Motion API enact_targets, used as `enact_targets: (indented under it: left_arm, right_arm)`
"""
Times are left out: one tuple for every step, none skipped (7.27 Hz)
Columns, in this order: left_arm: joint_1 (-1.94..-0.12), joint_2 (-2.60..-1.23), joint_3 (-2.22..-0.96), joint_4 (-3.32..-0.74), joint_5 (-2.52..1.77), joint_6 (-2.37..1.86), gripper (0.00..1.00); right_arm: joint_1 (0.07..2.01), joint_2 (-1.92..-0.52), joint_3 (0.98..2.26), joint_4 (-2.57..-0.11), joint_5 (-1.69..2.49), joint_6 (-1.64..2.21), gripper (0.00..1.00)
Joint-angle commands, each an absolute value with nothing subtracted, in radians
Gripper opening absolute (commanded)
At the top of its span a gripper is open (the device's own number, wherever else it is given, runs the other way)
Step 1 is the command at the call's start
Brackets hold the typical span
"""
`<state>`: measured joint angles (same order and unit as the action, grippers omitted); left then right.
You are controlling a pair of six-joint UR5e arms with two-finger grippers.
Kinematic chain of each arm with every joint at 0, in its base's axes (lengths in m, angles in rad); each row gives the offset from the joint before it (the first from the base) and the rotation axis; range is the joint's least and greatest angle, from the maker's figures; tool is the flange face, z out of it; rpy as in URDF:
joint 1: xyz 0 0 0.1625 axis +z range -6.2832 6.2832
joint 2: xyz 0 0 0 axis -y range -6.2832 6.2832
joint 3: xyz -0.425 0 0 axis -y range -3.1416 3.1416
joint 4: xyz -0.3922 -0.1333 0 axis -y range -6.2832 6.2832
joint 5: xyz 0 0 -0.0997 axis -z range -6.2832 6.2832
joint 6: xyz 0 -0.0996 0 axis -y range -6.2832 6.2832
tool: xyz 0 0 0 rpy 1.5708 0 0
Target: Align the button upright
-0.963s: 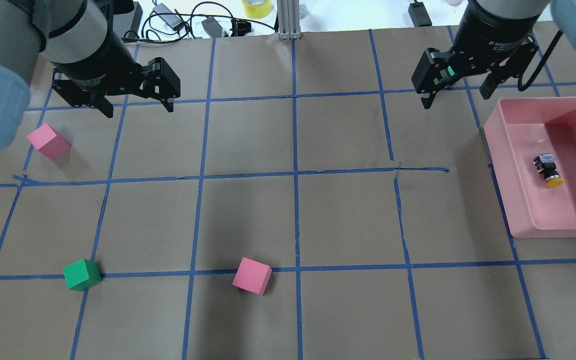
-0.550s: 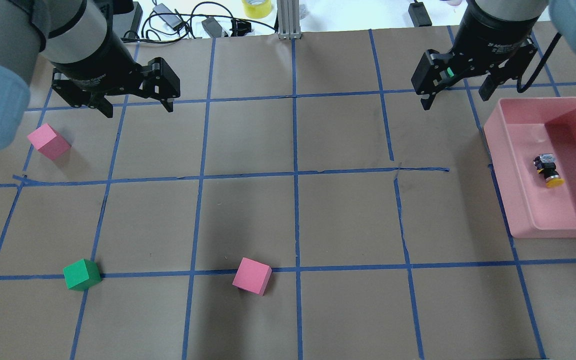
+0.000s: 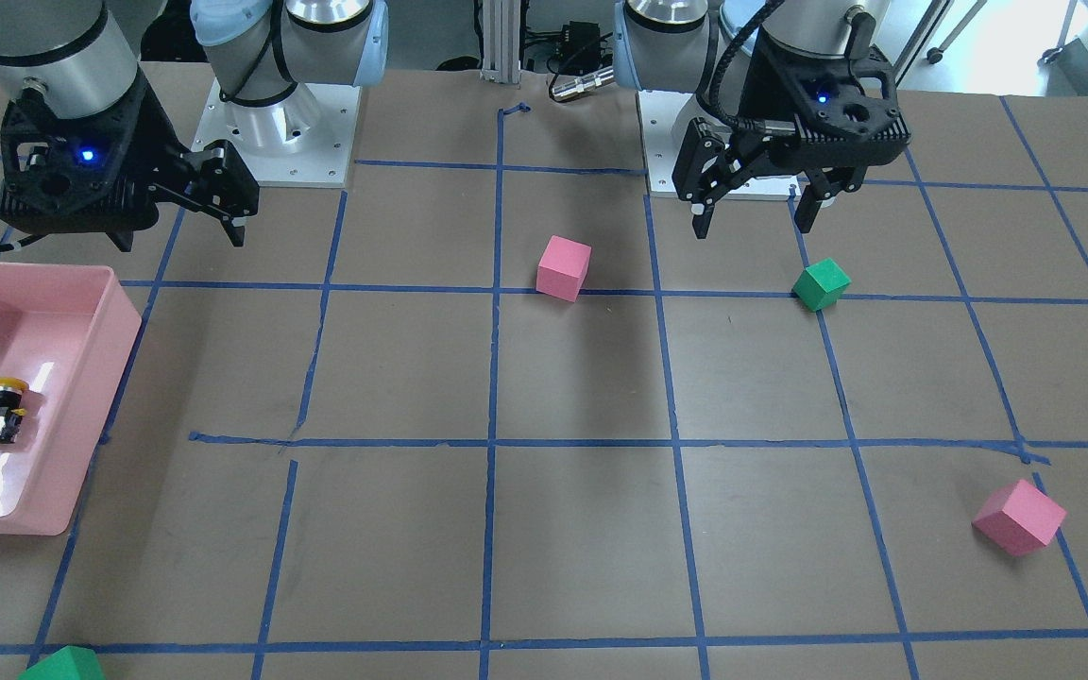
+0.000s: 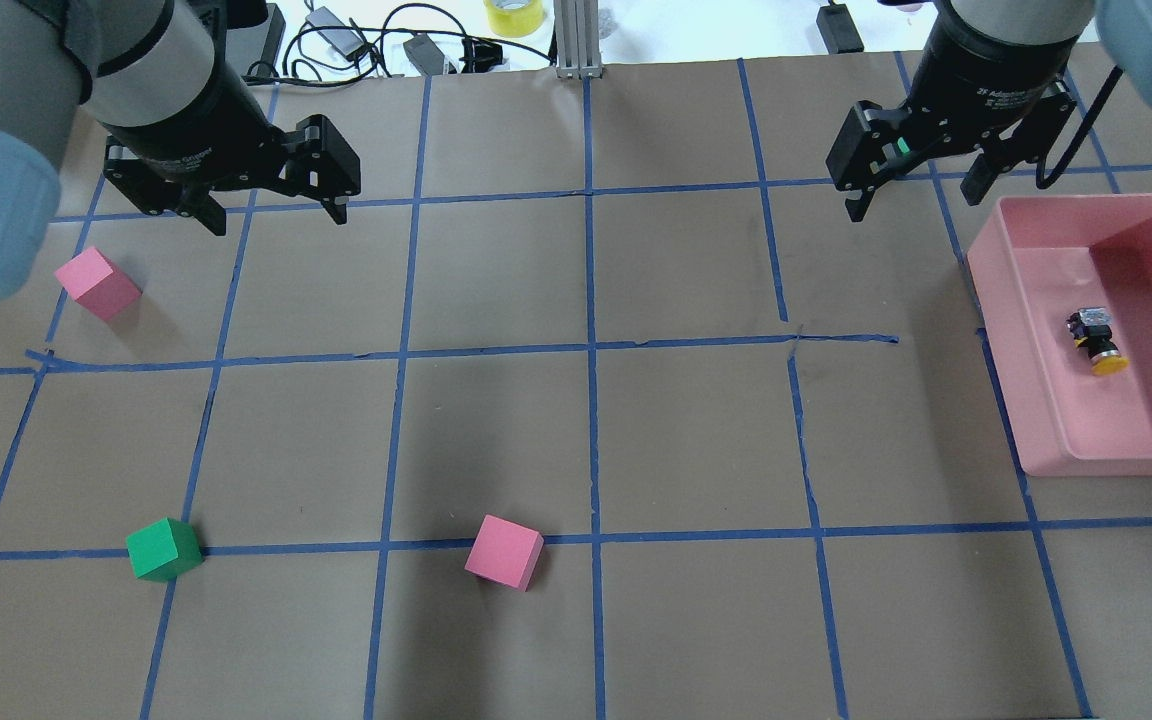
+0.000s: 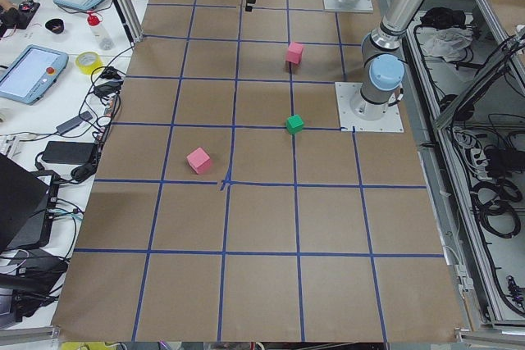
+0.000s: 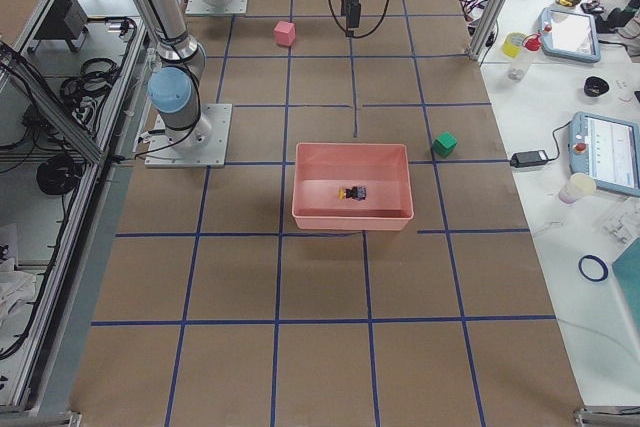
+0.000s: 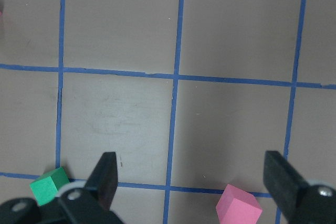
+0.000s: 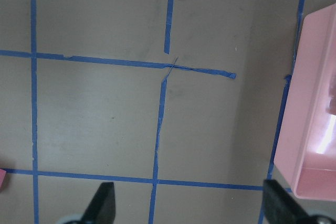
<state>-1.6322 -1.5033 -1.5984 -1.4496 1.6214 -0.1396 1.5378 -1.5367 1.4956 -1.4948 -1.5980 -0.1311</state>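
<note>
The button (image 4: 1096,342) lies on its side on the floor of a pink bin (image 4: 998,330) at the table's right, its yellow cap pointing toward the robot. It also shows in the front view (image 3: 4,412) and in the right side view (image 6: 352,192). My right gripper (image 4: 911,200) is open and empty, raised above the table just beyond the bin's far left corner. My left gripper (image 4: 276,220) is open and empty, raised over the far left of the table. The wrist views show both pairs of fingers, left (image 7: 105,174) and right (image 8: 102,203), spread with nothing between them.
A pink cube (image 4: 96,283) sits at the far left, a green cube (image 4: 163,549) at the near left, and a second pink cube (image 4: 504,551) near the middle front. Another green cube (image 3: 62,666) sits at the far edge beyond the bin. Cables lie past the table's far edge.
My right gripper has drifted very slightly to the right, toward the bin. The left arm, the button and the cubes have not moved.
</note>
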Motion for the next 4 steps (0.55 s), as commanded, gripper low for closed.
enact_targets:
  left_arm:
    - [-1.632, -1.503, -1.598, -1.45, 1.621, -0.14, 1.0]
    - [-1.632, -1.503, -1.597, -1.45, 1.621, -0.14, 1.0]
    - [-1.634, -1.503, -1.598, -1.45, 1.621, -0.14, 1.0]
    - [-1.632, -1.503, -1.598, -1.45, 1.621, -0.14, 1.0]
  right_arm:
    - [1.534, -1.536, 1.496, -1.499, -1.601, -0.141, 1.0]
    - [1.531, -1.536, 1.496, -1.5, -1.601, -0.14, 1.0]
    - [1.513, -1.536, 1.497, -1.494, -1.598, -0.14, 1.0]
    - [1.484, -1.536, 1.5, -1.488, -1.597, -0.14, 1.0]
